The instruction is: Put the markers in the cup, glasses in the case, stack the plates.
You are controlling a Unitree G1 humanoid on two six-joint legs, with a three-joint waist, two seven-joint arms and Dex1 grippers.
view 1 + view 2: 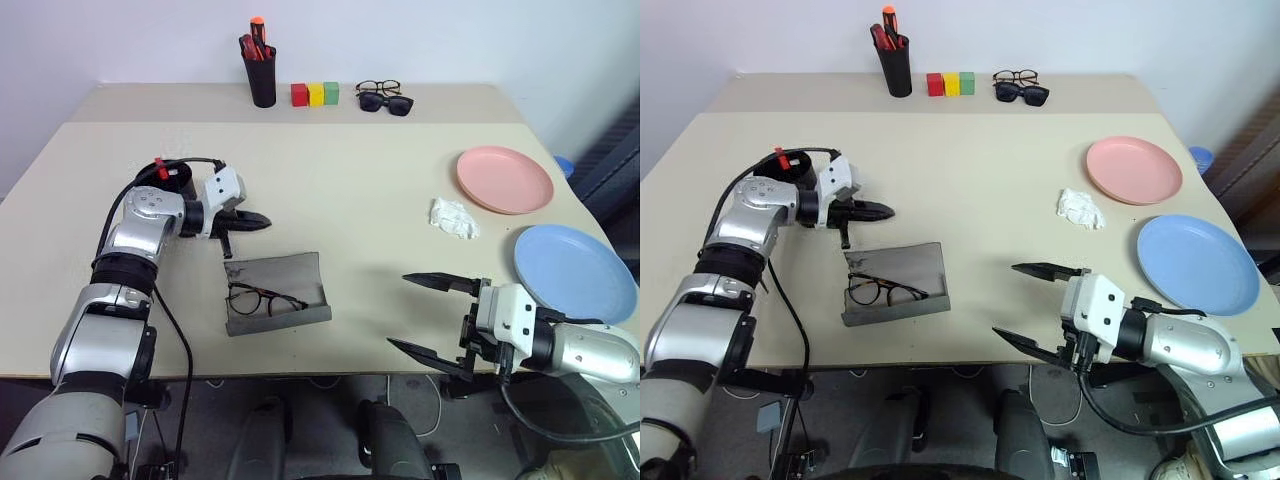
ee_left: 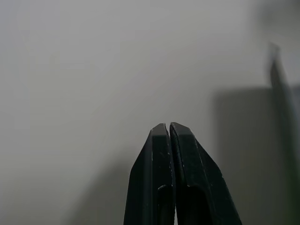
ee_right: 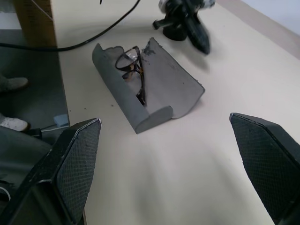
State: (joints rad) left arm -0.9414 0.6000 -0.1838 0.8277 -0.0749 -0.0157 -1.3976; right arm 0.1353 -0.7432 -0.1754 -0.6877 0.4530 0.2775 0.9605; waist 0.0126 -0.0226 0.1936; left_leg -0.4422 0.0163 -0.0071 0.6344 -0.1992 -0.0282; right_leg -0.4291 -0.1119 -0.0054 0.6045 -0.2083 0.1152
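Observation:
The grey case (image 1: 290,275) lies open in the middle of the table, with the thin dark glasses (image 1: 265,300) inside it. My left gripper (image 1: 262,222) hovers shut and empty just behind the case, pointing right. Behind that wrist the black cup (image 1: 183,178) is mostly hidden, and a marker's red cap (image 1: 159,167) shows at it. At the right lie the pink plate (image 1: 504,179) and the blue plate (image 1: 575,272), one behind the other and apart. My right gripper (image 1: 430,315) is wide open at the front edge, right of the case (image 3: 154,89).
A crumpled white tissue (image 1: 453,216) lies left of the pink plate. Along the back stand a tall black pen holder (image 1: 261,75), three coloured blocks (image 1: 315,94), spectacles and dark sunglasses (image 1: 385,100). A black cable (image 1: 135,195) loops over my left arm.

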